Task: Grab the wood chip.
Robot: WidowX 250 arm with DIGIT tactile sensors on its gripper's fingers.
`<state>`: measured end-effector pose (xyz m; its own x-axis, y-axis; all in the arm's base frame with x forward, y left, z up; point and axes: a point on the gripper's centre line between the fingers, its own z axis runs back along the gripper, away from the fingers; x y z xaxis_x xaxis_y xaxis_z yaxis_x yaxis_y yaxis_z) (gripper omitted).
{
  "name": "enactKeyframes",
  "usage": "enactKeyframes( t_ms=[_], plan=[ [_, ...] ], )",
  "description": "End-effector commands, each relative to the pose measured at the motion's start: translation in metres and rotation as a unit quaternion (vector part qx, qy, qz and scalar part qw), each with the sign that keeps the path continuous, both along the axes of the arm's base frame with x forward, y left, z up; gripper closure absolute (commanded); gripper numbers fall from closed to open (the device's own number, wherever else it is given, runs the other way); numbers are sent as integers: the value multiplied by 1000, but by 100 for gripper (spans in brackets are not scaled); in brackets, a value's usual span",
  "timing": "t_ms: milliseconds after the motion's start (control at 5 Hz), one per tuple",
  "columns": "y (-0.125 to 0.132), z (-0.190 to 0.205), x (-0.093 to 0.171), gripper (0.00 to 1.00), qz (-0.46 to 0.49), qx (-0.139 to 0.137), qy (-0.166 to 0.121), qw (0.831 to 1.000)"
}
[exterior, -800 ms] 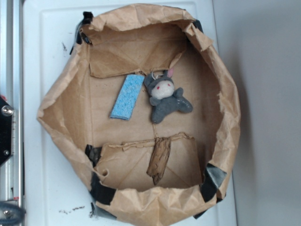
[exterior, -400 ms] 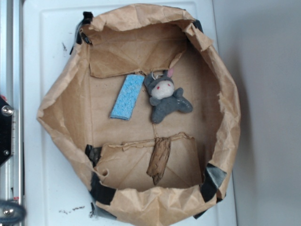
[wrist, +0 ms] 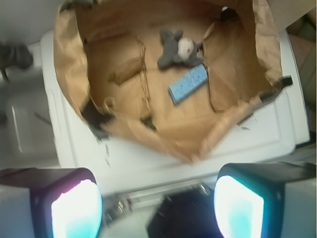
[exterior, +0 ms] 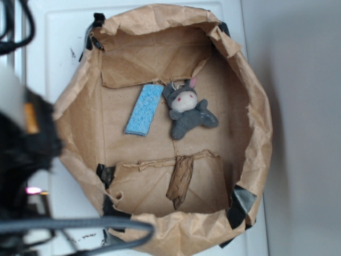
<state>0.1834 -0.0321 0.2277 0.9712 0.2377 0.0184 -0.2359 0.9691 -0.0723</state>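
The wood chip (exterior: 180,181) is a brown, rough piece lying on a folded paper flap near the front of the open paper bag (exterior: 256,106). In the wrist view the wood chip (wrist: 127,72) shows at the upper left inside the bag. My gripper (wrist: 157,208) hovers high above the white table outside the bag, open, its two glowing fingers (wrist: 77,210) wide apart with nothing between them. In the exterior view the arm (exterior: 24,154) is a dark blur at the left edge, and the fingers are not distinguishable there.
A light-blue sponge (exterior: 144,109) and a grey stuffed toy (exterior: 187,109) lie in the middle of the bag. Crumpled bag walls rise all around. The bag sits on a white tray-like table (exterior: 64,42). Cables (exterior: 80,226) hang at lower left.
The arm has swung into the exterior view from the left, now covering the left edge. The bag's contents have not moved.
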Motion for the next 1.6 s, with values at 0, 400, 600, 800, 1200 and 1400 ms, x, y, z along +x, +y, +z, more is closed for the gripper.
enactKeyframes(
  t_ms=[0, 400, 600, 800, 1200, 1400],
  plan=[
    [19, -24, 61, 0, 242, -68, -85, 964],
    [19, -24, 61, 0, 242, -68, -85, 964],
    [19, -24, 61, 0, 242, -68, -85, 964],
    [19, -24, 61, 0, 242, -68, -85, 964],
    [23, -100, 77, 0, 266, -16, -122, 956],
    [22, -123, 79, 0, 262, -10, -138, 955]
  ],
)
